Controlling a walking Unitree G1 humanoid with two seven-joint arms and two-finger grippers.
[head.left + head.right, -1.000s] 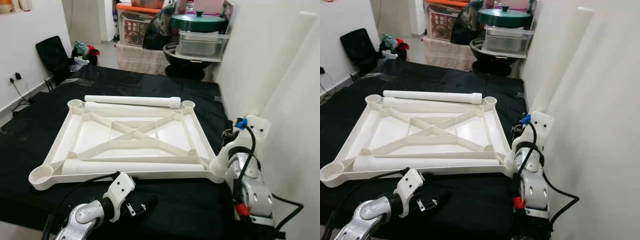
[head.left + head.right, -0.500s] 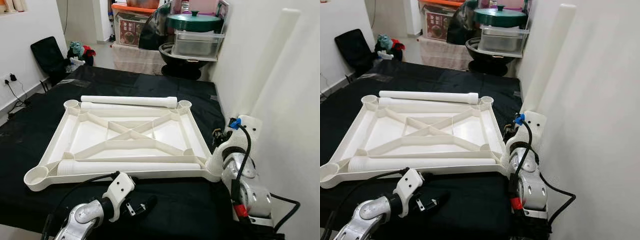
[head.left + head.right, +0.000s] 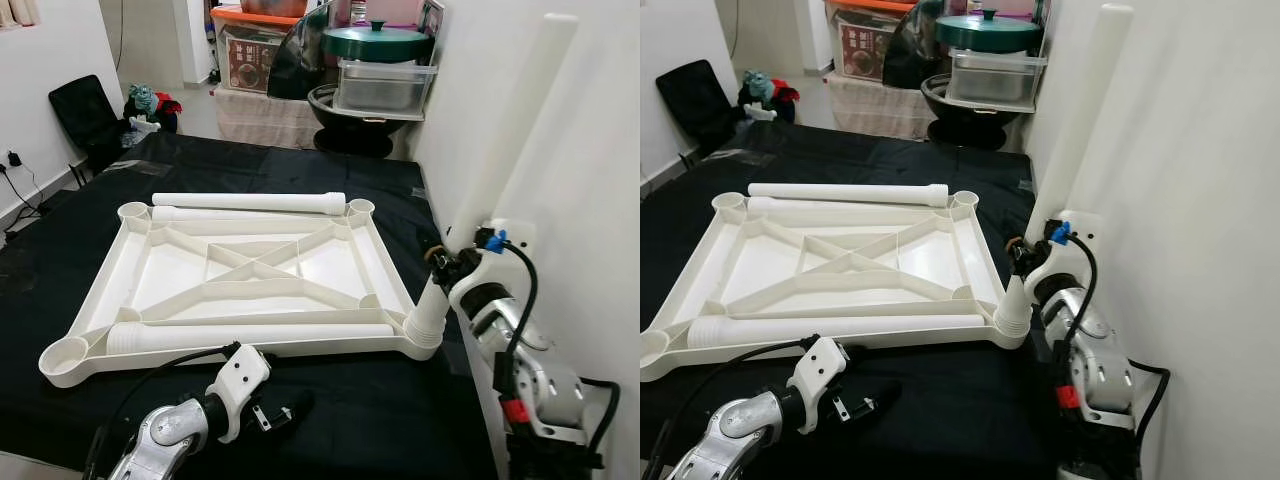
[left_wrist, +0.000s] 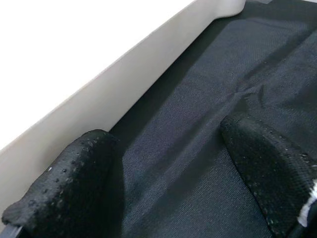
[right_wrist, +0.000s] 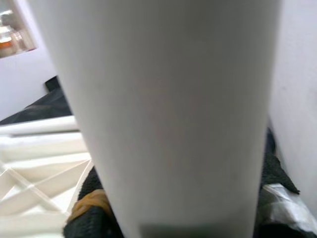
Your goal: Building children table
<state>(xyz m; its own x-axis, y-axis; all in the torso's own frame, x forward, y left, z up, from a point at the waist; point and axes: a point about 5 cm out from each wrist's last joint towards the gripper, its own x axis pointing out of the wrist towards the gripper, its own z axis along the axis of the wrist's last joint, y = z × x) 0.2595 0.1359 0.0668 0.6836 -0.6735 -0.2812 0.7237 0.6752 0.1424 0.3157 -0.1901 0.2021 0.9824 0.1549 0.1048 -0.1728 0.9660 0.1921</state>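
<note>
While the white plastic tabletop (image 3: 240, 285) lies upside down on a black-covered counter (image 3: 380, 400), its ribbed underside facing up, the robot's right tool (image 3: 447, 262) grips a white table leg (image 3: 500, 150) that stands tilted up from the near right corner socket (image 3: 425, 335). The leg's ribbed foot sits at that socket, and its upper end leans toward the white wall (image 3: 600, 200) on the right, where leg and wall are hard to tell apart. The right tool's fingers are largely hidden behind the leg; in the right wrist view the leg (image 5: 168, 114) blocks the middle, with a dark fingertip (image 5: 91, 213) showing on each side of it.

Three more legs lie on the tabletop: one (image 3: 250, 335) along the near edge and two side by side along the far edge, the farther one (image 3: 250, 201) partly hiding the other (image 3: 240, 214). The near left socket (image 3: 62, 355) stands open.

The left tool (image 3: 290, 408) rests low on the black cloth just near of the tabletop's near edge, its fingers (image 4: 64, 193) held wide with nothing between them. A cable crosses in front of its arm.

Beyond the counter are a green-lidded pot (image 3: 380, 42), a clear container (image 3: 385, 88) and a black chair (image 3: 85, 110).
</note>
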